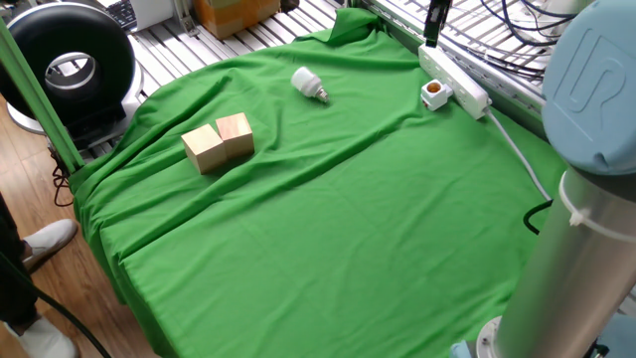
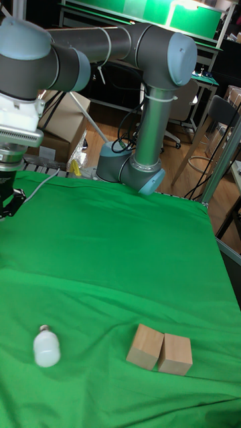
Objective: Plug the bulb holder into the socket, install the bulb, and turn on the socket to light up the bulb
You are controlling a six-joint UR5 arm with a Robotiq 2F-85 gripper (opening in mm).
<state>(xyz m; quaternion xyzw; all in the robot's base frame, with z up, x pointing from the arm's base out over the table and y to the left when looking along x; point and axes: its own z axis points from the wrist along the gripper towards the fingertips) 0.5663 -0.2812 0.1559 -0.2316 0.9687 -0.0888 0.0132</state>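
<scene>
The white bulb (image 1: pixel 309 85) lies on its side on the green cloth, loose, well left of the socket; it also shows at the lower left of the tall fixed view (image 2: pixel 47 346). At the cloth's far right edge lies the socket (image 1: pixel 459 82), a long white strip, with the bulb holder (image 1: pixel 434 93) sitting in it, orange opening up and empty. My gripper (image 1: pixel 432 32) hangs above the strip's far end, holding nothing. It is half cut off at the picture's top edge. Its fingers look like one narrow dark bar, so I cannot make out any gap.
Two wooden blocks (image 1: pixel 219 141) sit side by side on the left of the cloth (image 2: pixel 161 351). The socket's white cable (image 1: pixel 517 149) runs toward the arm's base. My arm's grey column (image 1: pixel 571 239) fills the right foreground. Metal rails border the table behind the strip.
</scene>
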